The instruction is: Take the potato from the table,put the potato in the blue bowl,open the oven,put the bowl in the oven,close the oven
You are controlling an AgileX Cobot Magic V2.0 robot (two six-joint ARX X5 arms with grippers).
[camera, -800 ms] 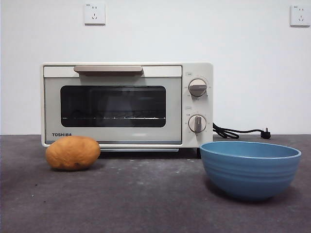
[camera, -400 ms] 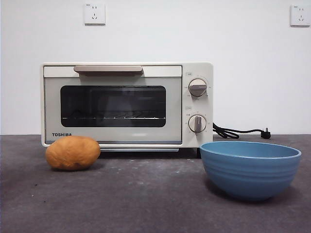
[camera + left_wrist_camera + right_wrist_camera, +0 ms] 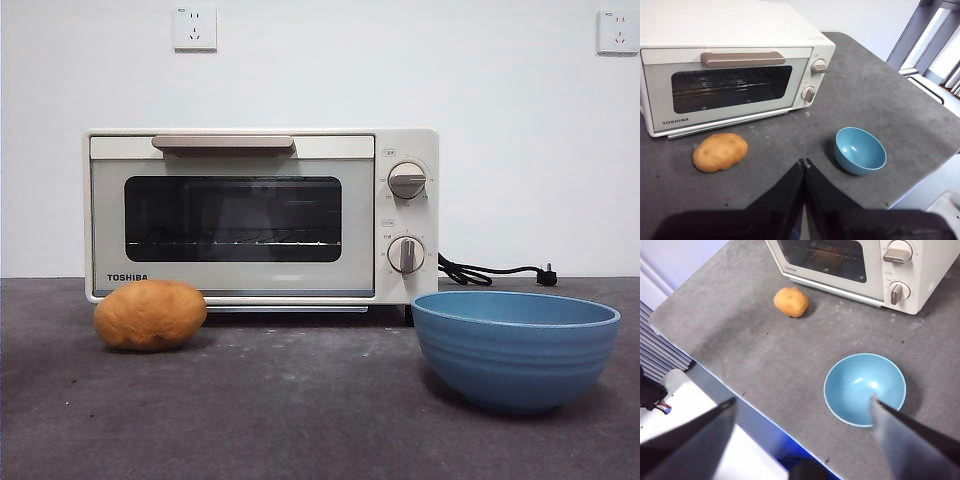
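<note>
The orange-brown potato [image 3: 150,315] [image 3: 720,151] [image 3: 791,301] lies on the dark grey table [image 3: 300,410] just before the oven's left end. An empty blue bowl [image 3: 515,347] [image 3: 860,150] [image 3: 865,388] stands to its right, in front of the knobs. Behind both, the cream Toshiba oven [image 3: 260,215] [image 3: 730,75] [image 3: 850,262] has its door closed. High above the table, my left gripper [image 3: 804,162] is shut and empty, between potato and bowl. My right gripper [image 3: 802,407] is open wide, hovering high over the bowl's side of the table.
The oven's black cord and plug [image 3: 495,271] trail on the table right of the oven. Two wall sockets [image 3: 194,28] sit on the white wall behind. The table's front edge [image 3: 730,385] drops off near a white stand.
</note>
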